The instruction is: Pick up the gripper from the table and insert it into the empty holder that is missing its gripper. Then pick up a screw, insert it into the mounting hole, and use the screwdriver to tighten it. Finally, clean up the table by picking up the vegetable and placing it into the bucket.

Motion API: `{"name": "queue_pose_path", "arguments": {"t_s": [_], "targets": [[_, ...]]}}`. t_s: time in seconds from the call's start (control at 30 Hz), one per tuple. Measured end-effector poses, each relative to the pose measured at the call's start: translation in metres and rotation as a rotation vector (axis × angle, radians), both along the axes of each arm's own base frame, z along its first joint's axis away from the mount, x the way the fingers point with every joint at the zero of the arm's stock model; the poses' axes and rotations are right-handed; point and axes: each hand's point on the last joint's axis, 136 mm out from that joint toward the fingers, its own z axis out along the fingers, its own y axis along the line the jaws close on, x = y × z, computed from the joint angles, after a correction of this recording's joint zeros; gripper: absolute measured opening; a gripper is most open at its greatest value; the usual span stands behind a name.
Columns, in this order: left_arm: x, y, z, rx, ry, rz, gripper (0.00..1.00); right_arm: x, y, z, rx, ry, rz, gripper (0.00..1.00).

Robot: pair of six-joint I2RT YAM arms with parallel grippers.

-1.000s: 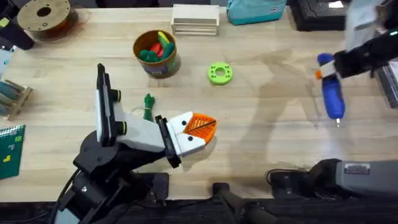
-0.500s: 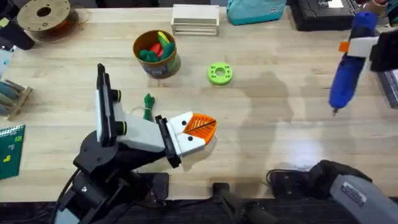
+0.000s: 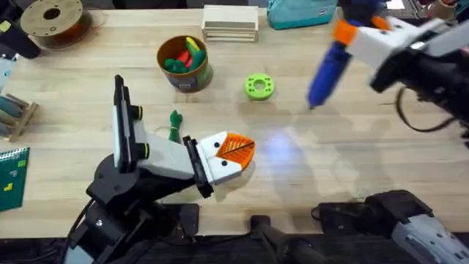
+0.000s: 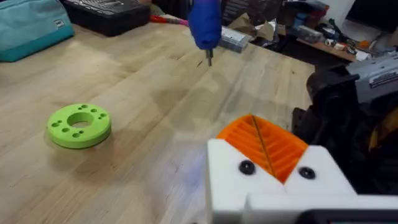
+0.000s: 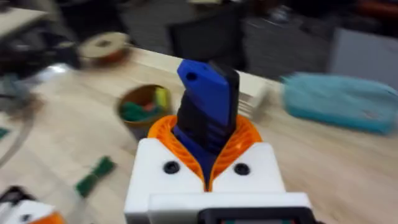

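Observation:
My right gripper (image 3: pixel 352 35) is shut on the blue screwdriver (image 3: pixel 327 67) and holds it in the air over the table's back right. The metal bit points down and to the left, toward the table's middle. In the right wrist view the screwdriver (image 5: pixel 208 99) stands between the orange pads (image 5: pixel 239 140). My left gripper (image 3: pixel 236 149) lies low near the table's front middle, shut with nothing in it. The dark-green vegetable (image 3: pixel 174 123) lies on the table just behind that arm. Behind it stands the yellow-tan bucket (image 3: pixel 192 79), holding red, yellow and green toy vegetables. The screw and the holder are out of view.
A bright green ring with holes (image 3: pixel 258 86) lies between the bucket and the screwdriver's bit. Along the back edge are a filament spool (image 3: pixel 53 18), stacked wooden boards (image 3: pixel 231 23), a teal bag (image 3: pixel 300 13) and a black case (image 3: pixel 377 16). A green board (image 3: pixel 11 176) lies at the left.
The right arm has carried the screwdriver up from the right edge and leftward to the back middle, its bit now tilted left. The left arm has not moved.

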Motion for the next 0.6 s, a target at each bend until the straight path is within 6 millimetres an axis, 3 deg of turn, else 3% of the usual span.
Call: {"name": "queue_pose_path", "arguments": {"t_s": [0.13,0.3,0.43,0.6], "targets": [[0.000,0.000,0.000,0.000,0.000,0.000,0.004,-0.013,0.058,0.032,0.067,-0.126,0.201,0.032],[0.000,0.000,0.000,0.000,0.000,0.000,0.004,-0.038,0.115,0.063,0.146,-0.259,0.408,0.032],[0.000,0.000,0.000,0.000,0.000,0.000,0.004,-0.056,0.145,0.075,0.191,-0.320,0.518,0.032],[0.000,0.000,0.000,0.008,-0.020,-0.001,0.004,-0.079,0.167,0.076,0.216,-0.325,0.615,0.032]]}}
